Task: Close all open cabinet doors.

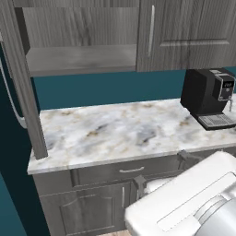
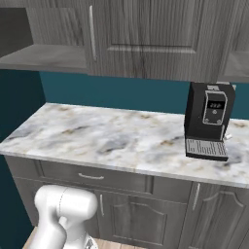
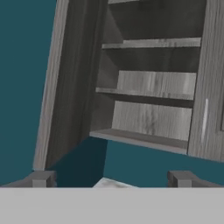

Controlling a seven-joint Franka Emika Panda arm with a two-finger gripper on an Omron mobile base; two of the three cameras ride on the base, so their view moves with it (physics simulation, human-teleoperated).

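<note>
The left wall cabinet stands open. Its door (image 1: 23,83) is swung out towards me and I see it edge-on at the counter's left end; in the hand view this open door (image 3: 65,83) runs down the left beside the bare shelves (image 3: 148,92). To the right, the neighbouring cabinet door (image 1: 184,32) is closed, with its silver handle (image 3: 204,118) along its left side. My gripper (image 1: 161,169) is open with nothing between its fingers, low in front of the counter and pointing up at the open cabinet. Its tips (image 3: 41,178) show below the cabinet's bottom shelf.
A marble counter (image 1: 115,133) lies under the cabinets. A black coffee machine (image 1: 209,97) stands at its right end, also seen as the coffee machine (image 2: 209,121). Below are a drawer front (image 2: 92,176) and base-cabinet doors. A teal wall is behind.
</note>
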